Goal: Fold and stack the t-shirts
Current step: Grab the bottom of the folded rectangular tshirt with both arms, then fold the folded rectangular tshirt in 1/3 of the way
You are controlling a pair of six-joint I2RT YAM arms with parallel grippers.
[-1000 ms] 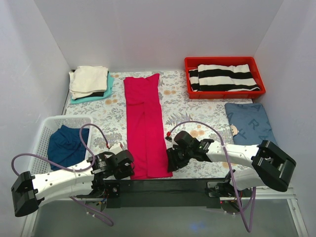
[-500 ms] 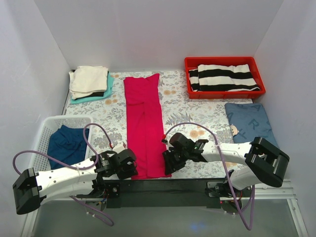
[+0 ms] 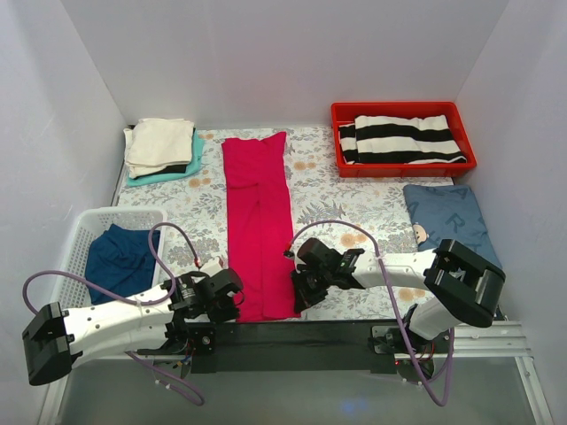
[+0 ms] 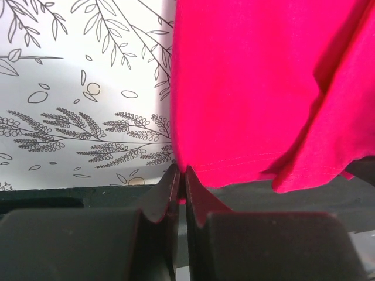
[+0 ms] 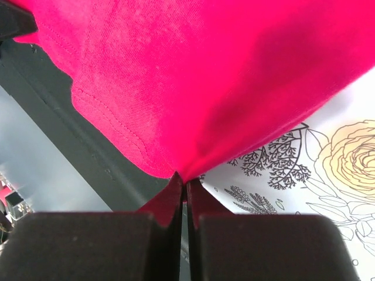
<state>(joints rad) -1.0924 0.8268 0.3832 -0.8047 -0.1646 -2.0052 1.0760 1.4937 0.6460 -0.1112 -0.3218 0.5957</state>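
A crimson-red t-shirt (image 3: 258, 212) lies folded into a long strip down the middle of the flowered table. Its near hem reaches the table's front edge. My left gripper (image 3: 237, 305) is shut on the hem's near-left corner (image 4: 181, 171), and my right gripper (image 3: 297, 299) is shut on the near-right corner (image 5: 183, 175). A navy-blue t-shirt (image 3: 120, 259) sits crumpled in the white basket (image 3: 85, 221) at the left. Cream, black and teal folded t-shirts (image 3: 161, 149) are stacked at the back left.
A red tray (image 3: 468, 155) at the back right holds a black-and-white striped garment (image 3: 403, 139). A blue-grey printed garment (image 3: 447, 221) lies flat at the right edge. The black mounting rail (image 3: 292, 335) runs along the near edge. White walls enclose three sides.
Both grippers have moved inward to the red t-shirt's near hem and closed on its corners; earlier their jaws stood apart beside the cloth.
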